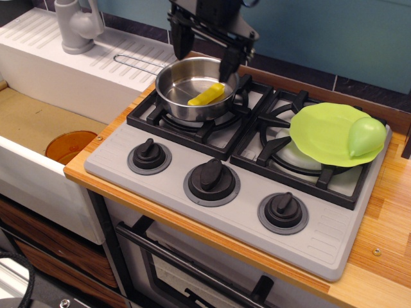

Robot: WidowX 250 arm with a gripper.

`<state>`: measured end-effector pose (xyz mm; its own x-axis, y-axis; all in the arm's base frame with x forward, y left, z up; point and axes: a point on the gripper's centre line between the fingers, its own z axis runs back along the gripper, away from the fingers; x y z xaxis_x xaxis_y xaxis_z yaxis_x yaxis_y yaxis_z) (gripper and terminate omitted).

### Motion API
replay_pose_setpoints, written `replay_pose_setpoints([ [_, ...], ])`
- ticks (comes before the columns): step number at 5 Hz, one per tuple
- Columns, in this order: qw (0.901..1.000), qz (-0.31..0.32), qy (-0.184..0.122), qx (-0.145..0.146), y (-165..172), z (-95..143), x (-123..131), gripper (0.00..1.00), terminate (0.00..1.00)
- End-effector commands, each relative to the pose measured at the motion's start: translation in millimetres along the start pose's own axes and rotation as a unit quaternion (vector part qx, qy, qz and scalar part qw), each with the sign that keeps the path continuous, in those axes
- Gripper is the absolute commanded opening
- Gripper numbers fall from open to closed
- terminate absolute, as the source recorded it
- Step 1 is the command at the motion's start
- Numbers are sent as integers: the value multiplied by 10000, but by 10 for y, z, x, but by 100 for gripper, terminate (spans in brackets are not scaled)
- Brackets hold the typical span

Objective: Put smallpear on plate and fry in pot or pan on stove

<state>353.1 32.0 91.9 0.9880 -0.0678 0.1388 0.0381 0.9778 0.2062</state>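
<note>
The bright yellow crinkle-cut plastic fry [207, 94] lies loose in the shiny stainless-steel pan [192, 86] at the stove's [212, 212] ten o'clock; the black gripper [201, 40] hangs above with jaws spread, empty. The smooth pale-green toy pear [367, 136] rests at three o'clock on the flat lime-green plate [324, 131]. Both probably light, stiff, slippery; pinch across the middle.

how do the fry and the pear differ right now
The fry is bright yellow and stick-shaped; the pear is pale green, rounded and bulkier. The fry lies inside the steel pan on the left burner; the pear sits at the right edge of the green plate over the right burner. Neither is held by the gripper.
</note>
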Motion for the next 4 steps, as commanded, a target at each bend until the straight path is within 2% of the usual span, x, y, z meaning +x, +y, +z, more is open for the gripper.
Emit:
replay_pose_setpoints([
  [1, 9988, 278, -391, 47, -343, 390, -69, 100, 0],
  [3, 9986, 423, -304, -22, -560, 537, -254, 100, 0],
  [4, 9982, 435, -414, 20, -636, 476, -320, 100, 100],
])
